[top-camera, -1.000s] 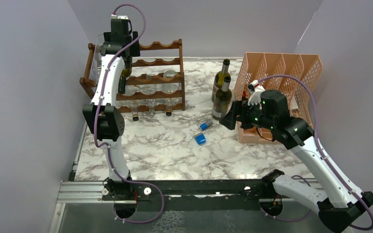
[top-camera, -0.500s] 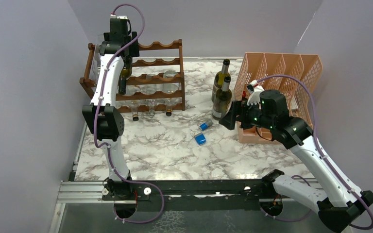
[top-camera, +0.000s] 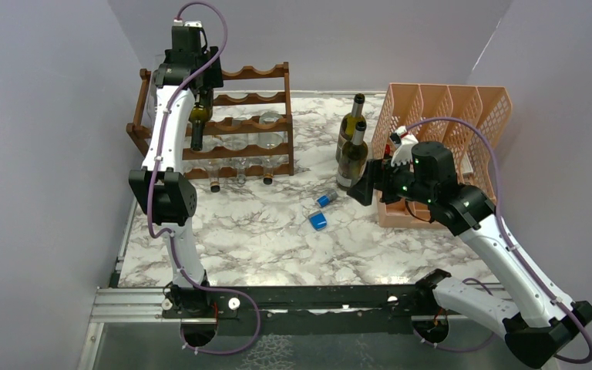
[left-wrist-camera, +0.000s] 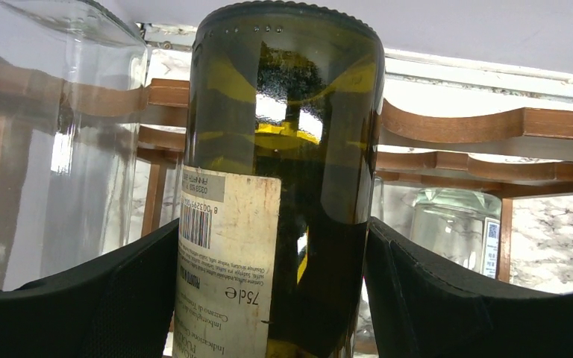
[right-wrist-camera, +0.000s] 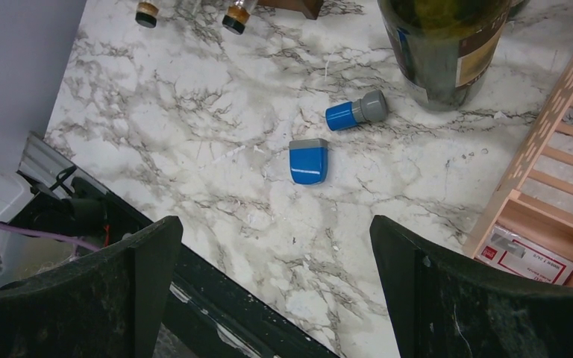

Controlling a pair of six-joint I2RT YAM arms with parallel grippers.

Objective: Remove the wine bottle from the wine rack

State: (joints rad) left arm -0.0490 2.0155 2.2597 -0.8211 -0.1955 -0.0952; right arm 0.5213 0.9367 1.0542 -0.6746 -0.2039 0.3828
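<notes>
The dark reddish-brown wine rack (top-camera: 250, 100) stands at the back left of the marble table. My left gripper (top-camera: 193, 77) is above its left end, shut on a dark green wine bottle (top-camera: 198, 123) that hangs neck down in front of the rails. In the left wrist view the bottle (left-wrist-camera: 291, 149), with its stained cream label, fills the gap of the gripper (left-wrist-camera: 272, 246), and both black pads press its sides. The rack rails (left-wrist-camera: 477, 127) show behind it. My right gripper (top-camera: 366, 189) is open and empty over the table (right-wrist-camera: 274, 239), next to the standing bottles.
Clear glass bottles (top-camera: 270, 123) lie in the rack, one close on the left (left-wrist-camera: 52, 142). Two green wine bottles (top-camera: 352, 158) stand mid-table. A peach lattice organizer (top-camera: 447, 108) is at the right. Two blue caps (top-camera: 317, 221) (right-wrist-camera: 308, 160) lie on the marble.
My left gripper has risen slightly with the bottle, and more of the bottle now shows beside the arm. The right arm has barely moved.
</notes>
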